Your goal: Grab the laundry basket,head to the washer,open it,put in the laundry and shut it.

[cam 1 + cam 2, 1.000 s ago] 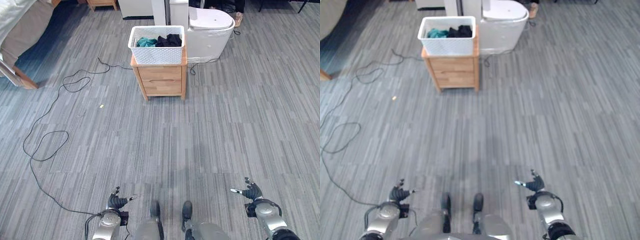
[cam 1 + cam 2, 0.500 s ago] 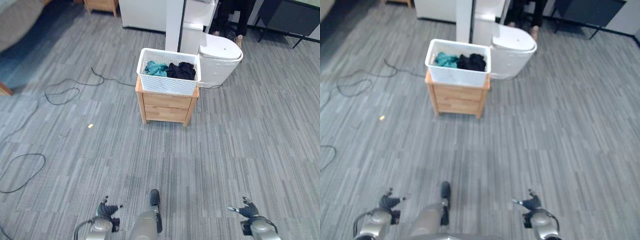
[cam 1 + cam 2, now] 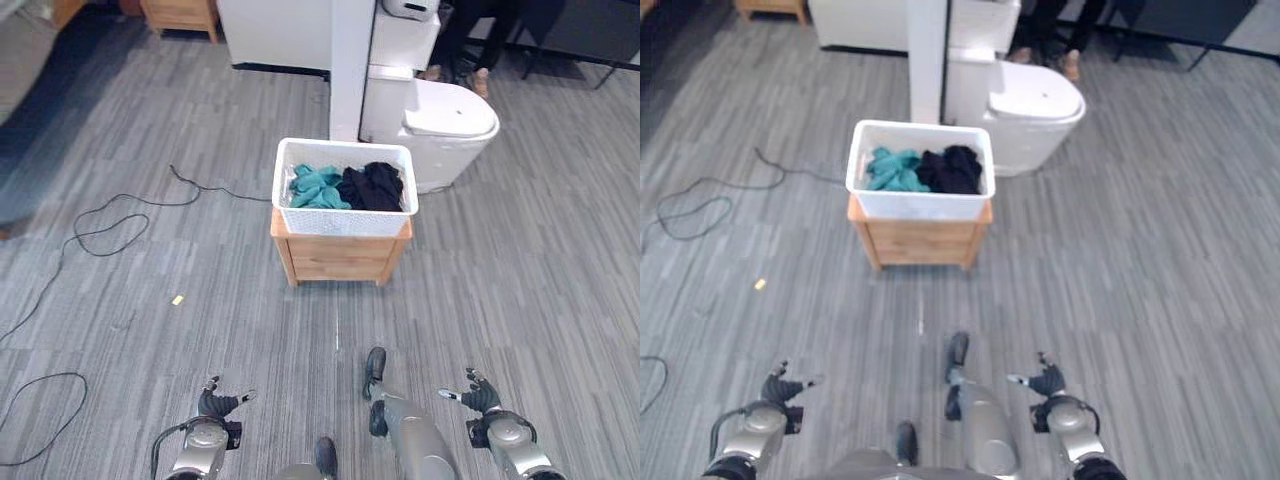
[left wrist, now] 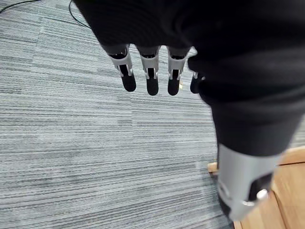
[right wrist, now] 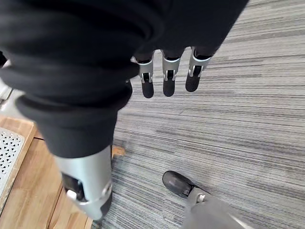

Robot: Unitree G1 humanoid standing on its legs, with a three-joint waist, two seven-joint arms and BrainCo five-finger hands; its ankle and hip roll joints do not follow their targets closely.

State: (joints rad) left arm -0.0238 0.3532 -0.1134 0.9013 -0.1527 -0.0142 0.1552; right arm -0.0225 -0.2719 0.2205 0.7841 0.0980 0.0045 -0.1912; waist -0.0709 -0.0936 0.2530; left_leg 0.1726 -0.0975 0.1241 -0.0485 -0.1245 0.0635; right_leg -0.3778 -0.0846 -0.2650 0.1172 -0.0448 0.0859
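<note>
Overhead, laundry basket [image 3: 345,188] atop cabinet [image 3: 338,257].

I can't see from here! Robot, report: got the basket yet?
Left hand and right hand open, empty, low. White mesh laundry basket untouched on wooden nightstand ahead. Bare floor between.

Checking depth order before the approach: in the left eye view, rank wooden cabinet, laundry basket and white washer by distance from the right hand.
From the right hand, low on the right:
1. Wooden cabinet, ahead and left, under the basket.
2. Laundry basket, on top of the cabinet.
3. White washer, behind the basket, farther back.
</note>
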